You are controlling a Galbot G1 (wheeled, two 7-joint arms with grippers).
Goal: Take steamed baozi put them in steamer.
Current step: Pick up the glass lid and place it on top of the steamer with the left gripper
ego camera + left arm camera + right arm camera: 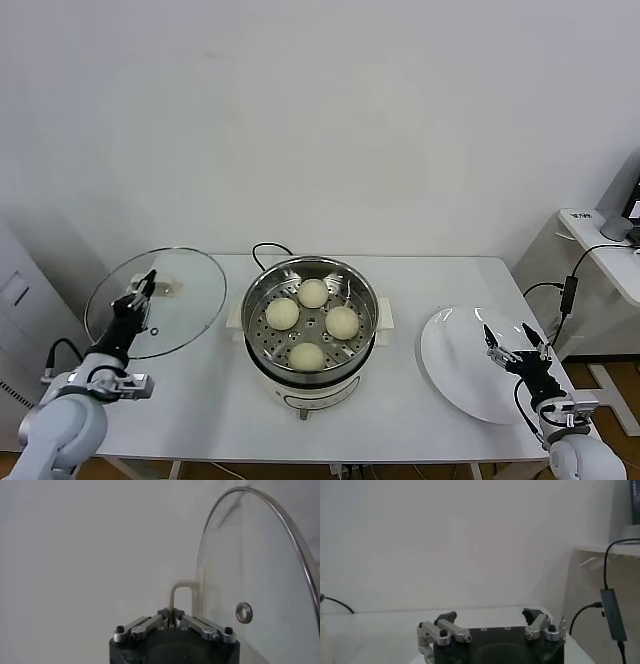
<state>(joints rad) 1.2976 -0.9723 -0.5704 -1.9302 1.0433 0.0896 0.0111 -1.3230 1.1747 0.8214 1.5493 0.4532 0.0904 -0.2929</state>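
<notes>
Several pale round steamed baozi (313,292) lie on the perforated tray inside the shiny steamer (372,300) at the middle of the white table. My left gripper (146,281) (172,611) is at the far left, shut on the cream handle (182,587) of the glass lid (185,300), which it holds tilted up beside the steamer. Over the white plate (455,360) to the right of the steamer, my right gripper (508,338) (491,615) hovers open with nothing between its fingers. No bun is on the plate.
The steamer's black cord (262,250) loops behind it toward the wall. A white side table (590,240) with cables stands at the far right. The table's front edge runs just before the steamer base.
</notes>
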